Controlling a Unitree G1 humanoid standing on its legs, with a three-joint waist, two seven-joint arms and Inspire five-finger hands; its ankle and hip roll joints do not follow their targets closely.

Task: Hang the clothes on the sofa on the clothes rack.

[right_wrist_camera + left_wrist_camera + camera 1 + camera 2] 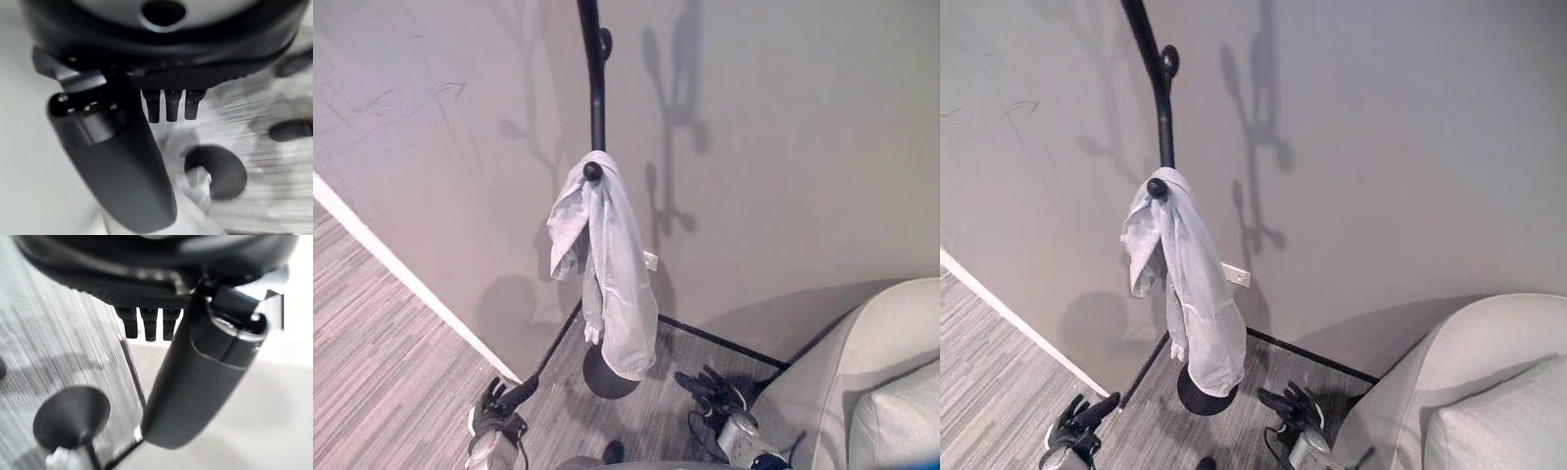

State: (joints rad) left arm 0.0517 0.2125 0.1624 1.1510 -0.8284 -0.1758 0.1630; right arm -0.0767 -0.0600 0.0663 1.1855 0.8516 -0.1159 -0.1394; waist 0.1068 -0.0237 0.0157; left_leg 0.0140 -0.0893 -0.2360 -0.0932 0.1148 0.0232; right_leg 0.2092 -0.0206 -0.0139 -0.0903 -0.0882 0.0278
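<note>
A pale grey garment [607, 264] hangs from a round black peg [593, 171] on the clothes rack [596, 88], draped over the peg and falling in folds down the front of the black pole, its lower end just above the rack's round base [607, 377]. A second peg [605, 41] higher on the pole is bare. The rack stands in a corner against a beige wall [783, 147], with a white skirting board [401, 269] along the wood-look floor [372, 333]. The left hand [497, 399] is low beside the base, fingers loosely spread, holding nothing. The right hand [713, 390] sits on the other side of the base, fingers relaxed and empty too. A light grey sofa [871, 372] is just beside the right hand.
</note>
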